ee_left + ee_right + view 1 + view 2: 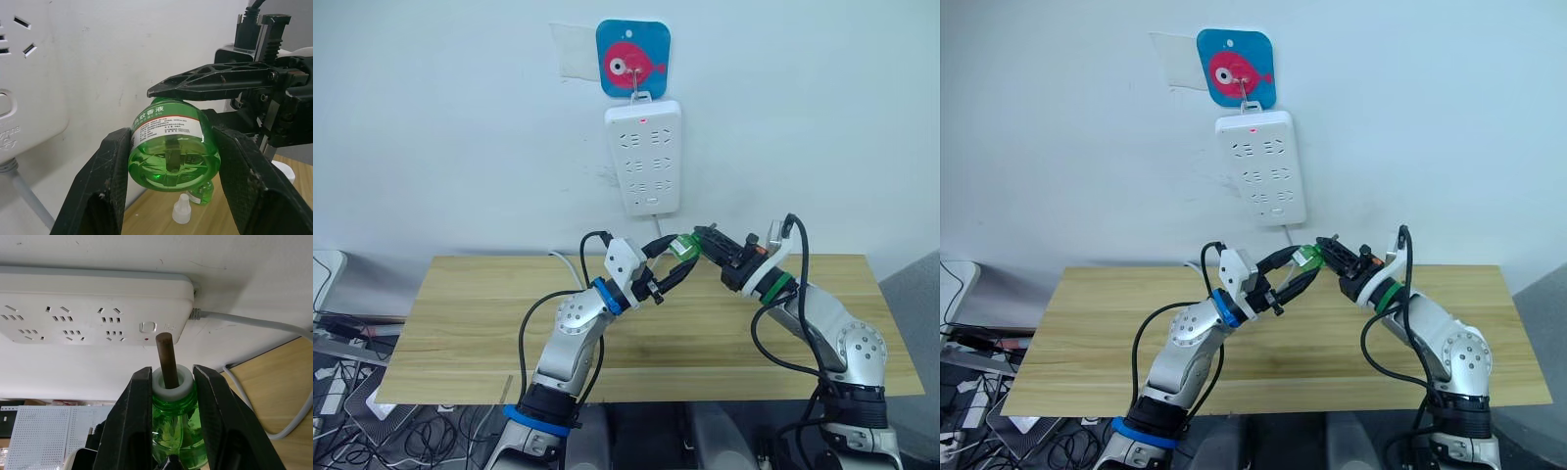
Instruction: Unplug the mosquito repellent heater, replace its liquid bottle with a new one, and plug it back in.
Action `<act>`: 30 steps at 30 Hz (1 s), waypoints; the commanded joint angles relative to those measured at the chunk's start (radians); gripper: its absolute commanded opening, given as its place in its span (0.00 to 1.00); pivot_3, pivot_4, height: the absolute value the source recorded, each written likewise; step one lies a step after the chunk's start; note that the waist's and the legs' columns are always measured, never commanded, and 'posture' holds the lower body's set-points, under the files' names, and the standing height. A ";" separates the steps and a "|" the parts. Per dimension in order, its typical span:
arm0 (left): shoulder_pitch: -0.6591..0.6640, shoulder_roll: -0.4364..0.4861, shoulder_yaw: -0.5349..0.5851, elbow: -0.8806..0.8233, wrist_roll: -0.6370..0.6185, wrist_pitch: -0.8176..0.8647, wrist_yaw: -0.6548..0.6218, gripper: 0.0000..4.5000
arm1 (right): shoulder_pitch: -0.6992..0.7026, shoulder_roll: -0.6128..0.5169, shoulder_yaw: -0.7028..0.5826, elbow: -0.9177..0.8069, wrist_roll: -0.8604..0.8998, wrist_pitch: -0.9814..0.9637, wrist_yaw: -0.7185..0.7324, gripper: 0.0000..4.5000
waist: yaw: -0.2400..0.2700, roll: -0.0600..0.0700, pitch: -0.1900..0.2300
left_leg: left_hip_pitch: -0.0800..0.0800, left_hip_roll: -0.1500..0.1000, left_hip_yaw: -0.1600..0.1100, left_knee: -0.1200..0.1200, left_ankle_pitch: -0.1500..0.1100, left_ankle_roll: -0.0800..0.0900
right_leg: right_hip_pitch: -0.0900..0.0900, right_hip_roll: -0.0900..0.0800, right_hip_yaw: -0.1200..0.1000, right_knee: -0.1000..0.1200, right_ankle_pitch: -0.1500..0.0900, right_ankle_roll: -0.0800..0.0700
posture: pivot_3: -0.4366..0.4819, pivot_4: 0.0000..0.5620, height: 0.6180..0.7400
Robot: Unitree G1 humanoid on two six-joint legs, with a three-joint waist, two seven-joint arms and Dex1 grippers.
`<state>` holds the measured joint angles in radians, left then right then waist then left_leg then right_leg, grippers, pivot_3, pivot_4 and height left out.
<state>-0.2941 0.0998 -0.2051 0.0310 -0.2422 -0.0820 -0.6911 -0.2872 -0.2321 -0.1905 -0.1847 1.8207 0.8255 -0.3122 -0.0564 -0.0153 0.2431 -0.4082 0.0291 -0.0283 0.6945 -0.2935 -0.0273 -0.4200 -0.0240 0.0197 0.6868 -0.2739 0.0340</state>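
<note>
Above the wooden table (460,323), both raised arms' jaws clamp its liquid bottle (171,154) between them.

Looks like a robot test lab rather than a home. Plain wooden table (470,333) pushed against a bare white wall (440,127), nothing homely about it. White power strip (644,157) hung on that wall above the table from a hook on a blue fish sticker (633,59), with a strip of clear tape (576,51) just beside the sticker (a makeshift mount). Down left of the table, tangled cables (362,431) and stacked equipment (337,343) on the floor. Below the strip, a white perforated panel (44,435), as seen from the right wrist.
</note>
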 commanded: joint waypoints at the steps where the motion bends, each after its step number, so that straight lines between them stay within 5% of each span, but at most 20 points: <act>1: -0.008 -0.007 -0.001 -0.014 -0.002 -0.019 0.001 0.50 | 0.002 -0.008 0.013 -0.063 0.048 -0.007 0.008 0.19 | 0.000 0.000 0.000 | 0.000 0.000 0.000 0.000 0.000 0.000 | 0.000 0.000 0.000 0.000 0.000 0.000 | 0.37 0.37 1.00; 5: -0.015 -0.003 0.000 -0.014 0.008 -0.018 0.013 0.50 | 0.002 -0.025 0.025 -0.064 0.042 -0.006 0.013 0.19 | 0.000 0.000 0.000 | 0.000 0.000 0.000 0.000 0.000 0.000 | 0.000 0.000 0.000 0.000 0.000 0.000 | 0.37 0.37 1.00; 15: -0.049 0.029 0.012 -0.010 0.000 -0.018 -0.014 0.50 | -0.014 -0.114 0.032 -0.017 0.018 0.038 0.067 0.97 | 0.000 0.000 0.000 | 0.000 0.000 0.000 0.000 0.000 0.000 | 0.000 0.000 0.000 -0.001 0.000 0.000 | 0.37 0.38 1.00; 18: -0.051 0.053 0.007 -0.025 -0.014 0.003 -0.047 0.50 | -0.009 -0.191 0.032 0.003 0.000 0.089 0.095 0.99 | 0.001 0.000 0.000 | 0.000 0.000 -0.001 0.000 0.000 0.000 | 0.000 0.000 -0.001 -0.001 0.000 0.000 | 0.37 0.39 1.00; 23: -0.040 0.154 -0.003 -0.057 -0.044 0.040 -0.175 0.50 | -0.052 -0.510 0.023 0.091 -0.109 0.296 0.278 0.99 | 0.002 0.000 0.000 | -0.001 -0.001 0.000 0.000 0.000 0.000 | 0.000 -0.001 0.000 -0.002 0.000 0.000 | 0.35 0.42 1.00; 30: -0.035 0.247 0.026 -0.055 -0.075 0.039 -0.279 0.50 | -0.231 -0.963 0.371 0.163 -0.857 0.197 0.859 0.99 | -0.002 0.003 0.002 | -0.001 0.001 -0.001 -0.002 0.000 0.001 | 0.000 0.002 -0.002 -0.006 0.000 0.000 | 0.33 0.47 1.00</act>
<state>-0.3272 0.3463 -0.1944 0.0098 -0.2954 -0.0299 -0.9550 -0.5000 -1.1749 0.1228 -0.0494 1.1125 1.0798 0.4406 -0.0588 -0.0123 0.2447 -0.4087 0.0300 -0.0296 0.6920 -0.2940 -0.0265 -0.4200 -0.0225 0.0178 0.6805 -0.2740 0.0340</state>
